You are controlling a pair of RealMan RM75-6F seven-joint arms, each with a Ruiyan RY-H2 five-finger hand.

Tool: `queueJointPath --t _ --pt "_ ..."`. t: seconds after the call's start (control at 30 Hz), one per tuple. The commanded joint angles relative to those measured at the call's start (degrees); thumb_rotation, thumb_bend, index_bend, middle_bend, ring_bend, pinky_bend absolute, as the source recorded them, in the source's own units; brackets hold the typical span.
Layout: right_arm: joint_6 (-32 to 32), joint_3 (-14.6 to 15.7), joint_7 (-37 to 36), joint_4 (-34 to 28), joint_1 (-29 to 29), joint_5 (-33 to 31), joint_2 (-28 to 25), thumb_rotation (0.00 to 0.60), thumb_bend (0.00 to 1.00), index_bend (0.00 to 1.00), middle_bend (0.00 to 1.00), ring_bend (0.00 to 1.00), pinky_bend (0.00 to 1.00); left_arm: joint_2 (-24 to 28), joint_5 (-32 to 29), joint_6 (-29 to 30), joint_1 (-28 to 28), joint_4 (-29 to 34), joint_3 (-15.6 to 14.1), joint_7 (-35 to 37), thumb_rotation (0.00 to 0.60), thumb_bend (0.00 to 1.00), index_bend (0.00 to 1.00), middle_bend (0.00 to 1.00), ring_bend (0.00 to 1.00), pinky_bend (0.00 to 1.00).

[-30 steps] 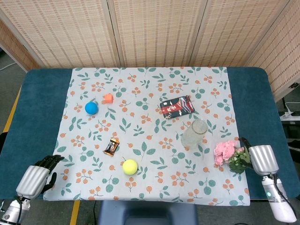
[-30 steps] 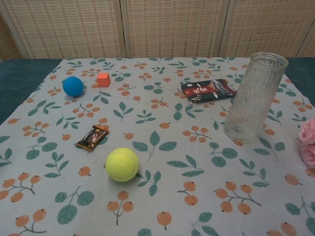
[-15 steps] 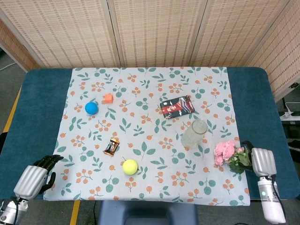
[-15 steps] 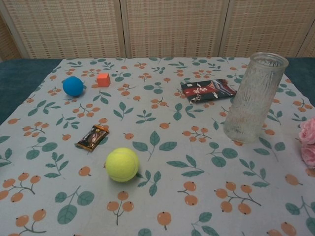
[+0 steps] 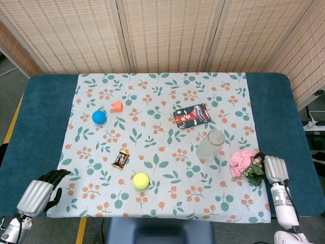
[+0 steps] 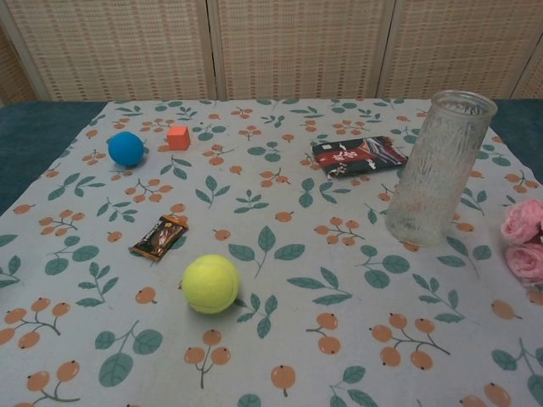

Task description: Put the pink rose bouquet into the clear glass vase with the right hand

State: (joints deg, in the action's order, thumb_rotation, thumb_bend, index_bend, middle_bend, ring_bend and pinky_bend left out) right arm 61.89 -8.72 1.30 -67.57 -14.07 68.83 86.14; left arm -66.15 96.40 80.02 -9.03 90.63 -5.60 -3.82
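Right hand (image 5: pixel 273 168) at the table's near right edge, seen from the head camera, grips the green stem end of the pink rose bouquet (image 5: pixel 242 162), its dark fingers curled round the foliage. The bouquet lies on its side, its long axis running roughly left to right across the floral tablecloth (image 5: pixel 152 137), blooms pointing left toward the cloth's middle and stems toward the hand. The clear glass vase (image 5: pixel 210 145) stands upright just up and left of the blooms, close but apart from them. Left hand (image 5: pixel 40 190) hovers at the near left corner, holding nothing, with its dark fingers curled at the cloth's edge. Elsewhere on the cloth: a yellow tennis ball (image 5: pixel 140 180) near the front, a small brown snack packet (image 5: pixel 121 159) behind it, a blue ball (image 5: pixel 99 117) and an orange cube (image 5: pixel 117 106) to the far left, and a dark patterned pouch (image 5: pixel 191 115) beyond the vase.

From the chest camera, neither hand is visible. Only the pink blooms (image 6: pixel 522 242) show, at the right edge, low on the cloth beside the vase (image 6: pixel 438 168), which rises upright, mouth open at the top. The tennis ball (image 6: pixel 210 284) sits in the foreground, the snack packet (image 6: pixel 158 237) to its left, the blue ball (image 6: pixel 125 148) and orange cube (image 6: pixel 178 137) farther back, the pouch (image 6: pixel 358 156) left of the vase.
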Motion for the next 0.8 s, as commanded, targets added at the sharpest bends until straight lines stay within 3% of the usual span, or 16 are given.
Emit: queueJointPath --t 0.03,0.2,0.27,0.53,0.8 --pt "2.02 0.64 -3.82 1.54 0.06 3.12 0.62 0.600 0.07 0.67 1.00 1.00 1.00 0.01 -0.01 0.08 0.03 -0.01 0.01 0.08 0.600 0.64 0.19 0.21 0.21 0.43" --pt "10.31 1.85 -10.32 1.36 2.02 9.70 0.08 0.600 0.49 0.85 1.00 1.00 1.00 0.08 0.05 0.18 0.06 0.00 0.00 0.21 0.600 0.64 0.19 0.21 0.21 0.43" --pt "14.55 2.33 -12.10 0.30 3.09 12.41 -0.72 0.600 0.58 0.90 1.00 1.00 1.00 0.07 0.00 0.09 0.04 -0.01 -0.01 0.16 0.600 0.64 0.19 0.21 0.21 0.43" --pt "35.72 2.41 -13.51 -6.15 8.12 23.04 -3.47 0.600 0.66 0.92 1.00 1.00 1.00 0.03 -0.24 -0.12 0.03 0.07 0.04 -0.04 0.600 0.64 0.19 0.21 0.21 0.43" --pt "43.02 0.78 -15.38 -11.25 5.31 32.15 -4.69 0.600 0.65 0.92 1.00 1.00 1.00 0.02 -0.29 -0.16 0.05 0.13 0.02 -0.22 0.600 0.64 0.19 0.21 0.21 0.43"
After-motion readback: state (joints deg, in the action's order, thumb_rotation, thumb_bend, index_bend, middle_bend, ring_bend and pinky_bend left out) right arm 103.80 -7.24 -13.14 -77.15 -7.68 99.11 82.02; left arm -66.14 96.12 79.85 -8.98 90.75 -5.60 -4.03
